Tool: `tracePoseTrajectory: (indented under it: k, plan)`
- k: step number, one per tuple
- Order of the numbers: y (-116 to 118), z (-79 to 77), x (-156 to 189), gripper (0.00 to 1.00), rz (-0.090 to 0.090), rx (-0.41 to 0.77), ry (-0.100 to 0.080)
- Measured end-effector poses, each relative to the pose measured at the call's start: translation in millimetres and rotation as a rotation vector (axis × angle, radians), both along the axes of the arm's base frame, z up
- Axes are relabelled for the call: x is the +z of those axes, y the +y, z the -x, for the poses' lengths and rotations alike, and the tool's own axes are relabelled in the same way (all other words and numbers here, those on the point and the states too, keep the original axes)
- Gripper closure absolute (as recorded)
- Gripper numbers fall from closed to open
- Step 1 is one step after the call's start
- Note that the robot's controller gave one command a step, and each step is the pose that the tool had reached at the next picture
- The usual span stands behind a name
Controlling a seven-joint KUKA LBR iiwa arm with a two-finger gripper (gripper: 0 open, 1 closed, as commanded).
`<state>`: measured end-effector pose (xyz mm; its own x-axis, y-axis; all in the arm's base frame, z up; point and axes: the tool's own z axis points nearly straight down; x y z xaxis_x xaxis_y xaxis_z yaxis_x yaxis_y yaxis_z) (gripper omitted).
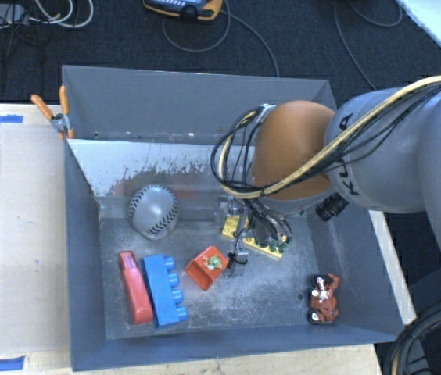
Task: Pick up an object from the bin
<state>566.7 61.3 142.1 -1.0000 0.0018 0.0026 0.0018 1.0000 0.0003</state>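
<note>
My gripper [240,247] hangs low over the middle of the bin floor, below the arm's wrist. Its tip is right beside a small orange toy with a green spot [207,267], at that toy's upper right edge; I cannot tell whether they touch. A grey ball with stitched seams [154,211] rests to the gripper's left, near the back wall.
A blue studded brick [163,290] and a red block [135,287] lie side by side at the front left. A small brown and red figure [324,299] lies at the front right. The arm's orange cover and cables hide the bin's right middle.
</note>
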Motion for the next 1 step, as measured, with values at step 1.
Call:
tracePoseTrajectory:
  k: [1]
  plan:
    - [7.0,-0.9,-13.5,0.0,0.001,0.144,-0.004]
